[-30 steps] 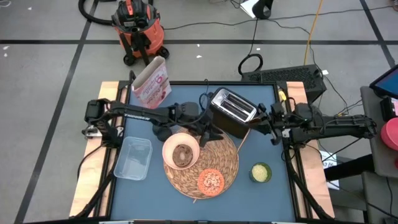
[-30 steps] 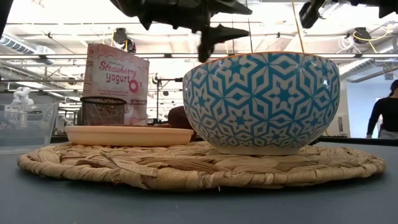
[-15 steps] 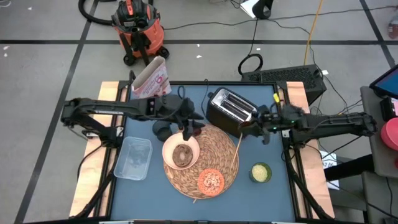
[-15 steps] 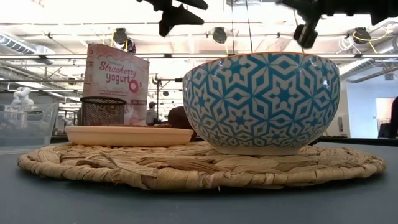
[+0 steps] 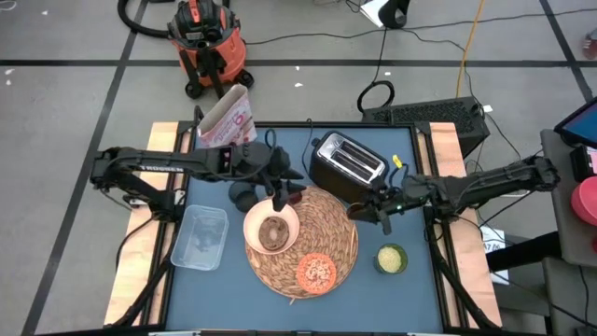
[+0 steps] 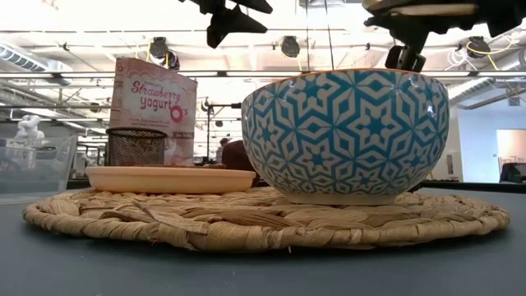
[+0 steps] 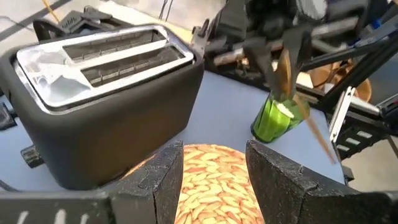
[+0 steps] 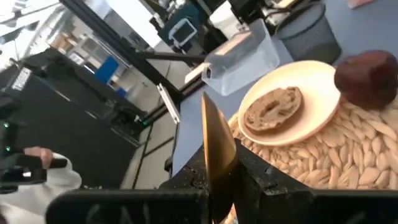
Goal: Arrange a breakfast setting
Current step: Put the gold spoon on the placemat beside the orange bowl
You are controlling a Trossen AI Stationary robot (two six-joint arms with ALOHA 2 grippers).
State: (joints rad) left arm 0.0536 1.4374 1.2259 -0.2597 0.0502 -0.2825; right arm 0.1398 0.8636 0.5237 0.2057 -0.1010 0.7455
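The round straw placemat (image 5: 322, 238) carries a cream bowl (image 5: 271, 230) with a brown round piece in it and a small orange dish (image 5: 316, 272), whose outside is blue-patterned (image 6: 349, 136). A dark-red fruit (image 8: 367, 78) lies on the mat beside the cream bowl. The pink-white cereal box (image 5: 227, 121) stands at the far left, the dark cup (image 5: 244, 196) in front of it. My left gripper (image 5: 284, 194) hovers open over the mat's far left part. My right gripper (image 5: 371, 210), at the mat's right edge, is shut on the wooden spoon (image 7: 287, 70). My right gripper pinches the wooden spoon between its two fingers (image 8: 186, 180), coming nearly level from the table's right side. The spoon's flat part (image 8: 214, 146) stands edge-on out of the fingers. Its thin handle (image 7: 317, 134) slants down and away, clear of the table and mat.
A black toaster (image 5: 347, 168) stands at the far middle, close behind both grippers. A small green-yellow cup (image 5: 391, 259) sits at the near right and a clear plastic tub (image 5: 200, 236) at the left. Bare blue tabletop (image 5: 410, 289) shows at the near right corner.
My left gripper has risen and drawn back toward the table's left from over the mat's middle, then stayed still. My right gripper has come down and toward the mat from the right edge, rolling its wrist. The spoon, which hung almost straight down, now slants.
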